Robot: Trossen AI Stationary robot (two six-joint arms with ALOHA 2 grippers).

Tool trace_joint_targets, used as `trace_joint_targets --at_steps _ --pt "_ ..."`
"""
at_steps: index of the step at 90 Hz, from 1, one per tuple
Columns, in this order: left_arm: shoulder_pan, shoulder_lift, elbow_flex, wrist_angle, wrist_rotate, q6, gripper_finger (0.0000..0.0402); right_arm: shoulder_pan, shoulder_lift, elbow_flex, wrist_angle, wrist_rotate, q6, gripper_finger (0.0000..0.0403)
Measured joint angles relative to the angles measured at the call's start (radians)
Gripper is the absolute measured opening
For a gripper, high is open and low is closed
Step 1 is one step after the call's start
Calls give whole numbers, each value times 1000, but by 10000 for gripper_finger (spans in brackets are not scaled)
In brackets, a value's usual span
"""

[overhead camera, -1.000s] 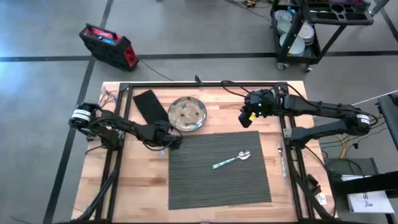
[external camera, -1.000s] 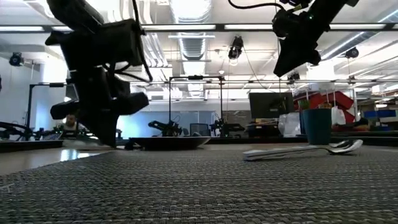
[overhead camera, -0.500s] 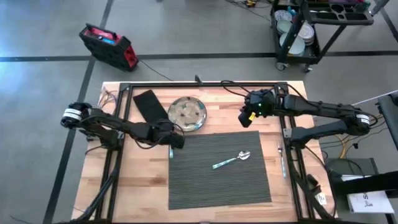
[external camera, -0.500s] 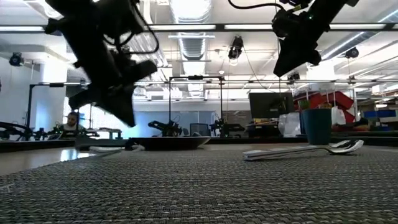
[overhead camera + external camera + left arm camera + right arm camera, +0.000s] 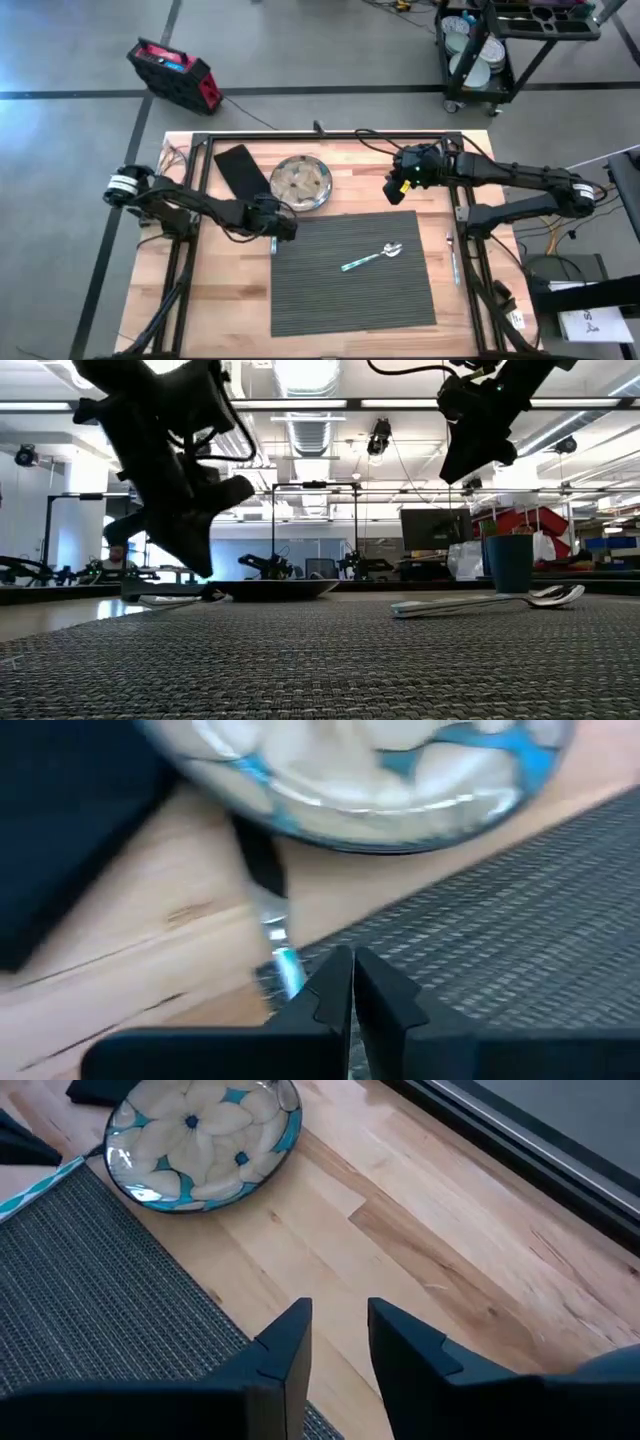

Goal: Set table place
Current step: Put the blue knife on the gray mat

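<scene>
The dark grey ribbed placemat (image 5: 352,272) lies on the wooden table (image 5: 220,290), with a blue-handled spoon (image 5: 372,257) on it. A flowered plate (image 5: 301,183) and a black napkin (image 5: 241,170) rest on the wood beyond the mat's far-left corner. Another blue-handled utensil (image 5: 278,952) lies flat on the wood at that corner. My left gripper (image 5: 351,982) is shut just above and beside this utensil; whether they touch cannot be told. My right gripper (image 5: 338,1335) is open and holds nothing, high over the bare wood between the plate and the far-right frame post.
The black tube frame (image 5: 330,136) runs around the work area. A metal utensil (image 5: 452,258) lies on the wood strip just inside the frame's right bar. Bare wood lies left of and in front of the placemat (image 5: 320,660).
My left gripper has risen off the tabletop, tipped, and shifted slightly toward the table's right edge. The blue-handled utensil at the placemat's far-left corner has slid a little toward the mat.
</scene>
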State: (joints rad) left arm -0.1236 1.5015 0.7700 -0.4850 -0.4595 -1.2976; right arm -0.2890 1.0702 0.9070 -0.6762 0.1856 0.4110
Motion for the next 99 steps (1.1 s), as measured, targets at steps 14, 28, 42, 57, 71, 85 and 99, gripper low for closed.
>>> trace_joint_targets --at_steps 14,28,42,57,71,85,99 --pt "0 13 0 -33 -2 -3 0 0 0 0 0 0 1 65" --pt "6 13 0 -77 42 -3 0 0 0 0 0 0 1 55" --pt "12 13 0 -117 111 -3 0 0 0 0 0 -1 0 53" --pt "12 13 0 -105 110 3 0 0 0 0 0 -1 -1 63" --pt "13 13 0 -102 106 32 0 0 0 0 0 -1 -2 72" --pt "20 58 -11 -36 197 96 0 0 0 0 -1 -1 -2 75" --pt "-17 59 -19 386 338 286 0 0 0 0 -5 -2 -3 67"
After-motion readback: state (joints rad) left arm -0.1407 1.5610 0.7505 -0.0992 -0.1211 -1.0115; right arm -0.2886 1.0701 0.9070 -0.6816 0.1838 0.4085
